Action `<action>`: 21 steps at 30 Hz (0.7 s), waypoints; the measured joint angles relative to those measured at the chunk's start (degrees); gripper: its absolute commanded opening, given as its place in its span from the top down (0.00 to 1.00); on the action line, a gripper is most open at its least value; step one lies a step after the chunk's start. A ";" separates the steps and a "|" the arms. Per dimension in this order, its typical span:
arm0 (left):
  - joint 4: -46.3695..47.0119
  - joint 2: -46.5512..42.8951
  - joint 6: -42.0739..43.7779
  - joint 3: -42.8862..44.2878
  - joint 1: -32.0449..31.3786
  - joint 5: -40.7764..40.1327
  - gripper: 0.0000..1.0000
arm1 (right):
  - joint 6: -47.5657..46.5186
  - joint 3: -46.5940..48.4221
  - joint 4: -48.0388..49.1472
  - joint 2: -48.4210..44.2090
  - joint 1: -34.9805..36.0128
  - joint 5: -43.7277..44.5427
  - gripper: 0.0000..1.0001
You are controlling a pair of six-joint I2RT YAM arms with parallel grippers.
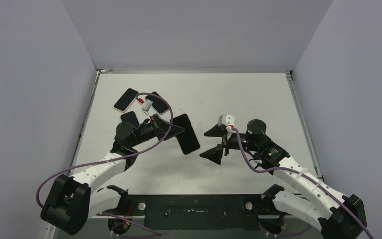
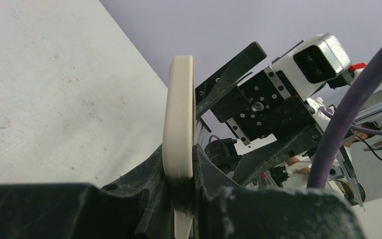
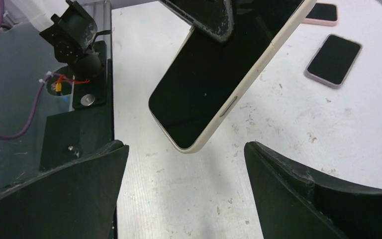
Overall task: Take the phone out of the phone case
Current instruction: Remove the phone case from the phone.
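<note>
My left gripper [image 1: 175,130] is shut on a phone [image 1: 186,133] with a black screen and a cream rim, held above the table between the arms. In the left wrist view the cream edge [image 2: 179,119] stands upright, clamped between the gripper [image 2: 183,167] jaws. I cannot tell case from phone along that rim. My right gripper [image 1: 214,143] is open and empty, just right of the phone and facing it. In the right wrist view the phone [image 3: 214,69] hangs ahead of the open gripper [image 3: 184,184], its lower corner apart from both fingers [image 3: 69,194].
Three other phones lie at the back left: a pink-cased one [image 1: 126,99], a dark one [image 1: 159,102] and another [image 1: 129,118] beside the left arm. Two show in the right wrist view, lilac-rimmed [image 3: 334,59] and pink [image 3: 323,12]. The black base plate [image 3: 79,124] lies near the table's front edge.
</note>
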 measured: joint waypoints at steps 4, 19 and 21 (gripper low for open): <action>-0.24 -0.37 0.20 0.46 -0.28 1.16 1.00 | -1.36 0.72 -1.51 3.39 -1.18 -4.61 0.23; 0.15 0.39 0.20 1.44 -0.48 3.06 1.00 | -1.99 2.80 -1.33 11.61 -4.28 -13.75 0.37; 0.28 0.61 0.20 1.68 -0.48 3.06 1.00 | -1.88 3.30 -0.79 12.50 -4.52 -14.75 0.38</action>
